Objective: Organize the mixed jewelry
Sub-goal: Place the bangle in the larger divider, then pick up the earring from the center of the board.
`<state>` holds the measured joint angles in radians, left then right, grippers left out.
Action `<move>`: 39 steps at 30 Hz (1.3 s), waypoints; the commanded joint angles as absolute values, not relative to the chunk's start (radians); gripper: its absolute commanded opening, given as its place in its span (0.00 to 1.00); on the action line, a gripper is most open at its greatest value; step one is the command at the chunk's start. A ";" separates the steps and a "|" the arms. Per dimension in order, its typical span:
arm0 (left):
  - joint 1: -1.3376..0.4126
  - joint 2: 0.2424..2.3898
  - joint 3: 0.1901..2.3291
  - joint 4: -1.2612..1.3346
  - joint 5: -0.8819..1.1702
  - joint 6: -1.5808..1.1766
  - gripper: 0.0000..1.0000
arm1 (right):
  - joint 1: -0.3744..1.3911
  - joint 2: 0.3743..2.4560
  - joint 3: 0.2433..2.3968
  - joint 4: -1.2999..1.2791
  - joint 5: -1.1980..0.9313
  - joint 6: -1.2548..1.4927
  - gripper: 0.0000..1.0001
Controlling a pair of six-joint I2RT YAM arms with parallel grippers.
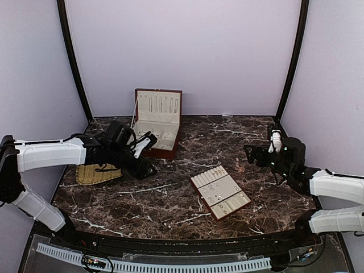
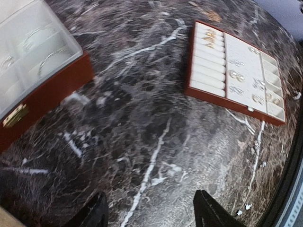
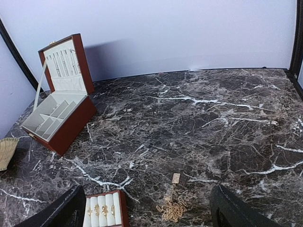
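Our right gripper [image 3: 144, 204] stands open, empty. The chain [image 3: 172, 208] lies right ahead, between its fingers [image 3: 229, 210], pointing straight away.

An open red-brown box [image 1: 158, 122] stands at the back of the marble desk [image 1: 170, 199]. The left end effector [image 1: 149, 154] hangs just before the box, its arm over a straw mat [image 1: 98, 173]. A tilted tray [image 1: 220, 191] holds tiny jewelry [image 1: 218, 187]. The right end effector [image 1: 251, 154] hovers right of the tray.
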<state>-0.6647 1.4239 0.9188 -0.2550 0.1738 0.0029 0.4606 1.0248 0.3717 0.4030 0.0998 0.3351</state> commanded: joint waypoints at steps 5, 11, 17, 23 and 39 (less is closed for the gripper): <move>-0.880 1.494 0.931 -0.267 0.345 0.108 0.54 | 0.478 0.961 0.347 0.408 0.058 0.336 0.91; -1.014 1.488 0.876 -0.259 0.274 0.119 0.52 | 0.479 0.922 0.325 0.355 0.135 0.306 0.91; -1.082 1.537 0.828 -0.234 0.189 0.125 0.36 | 0.479 0.909 0.285 0.397 0.163 0.304 0.91; -1.119 1.558 0.816 -0.205 0.182 0.135 0.37 | 0.479 0.898 0.279 0.391 0.185 0.296 0.90; -1.158 1.591 0.798 -0.200 0.141 0.150 0.28 | 0.479 0.903 0.279 0.399 0.202 0.298 0.91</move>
<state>-1.1507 1.5997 0.8150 -0.2073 0.1593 0.1356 0.4732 0.9081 0.2886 0.3588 0.1829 0.3073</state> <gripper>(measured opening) 0.275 0.904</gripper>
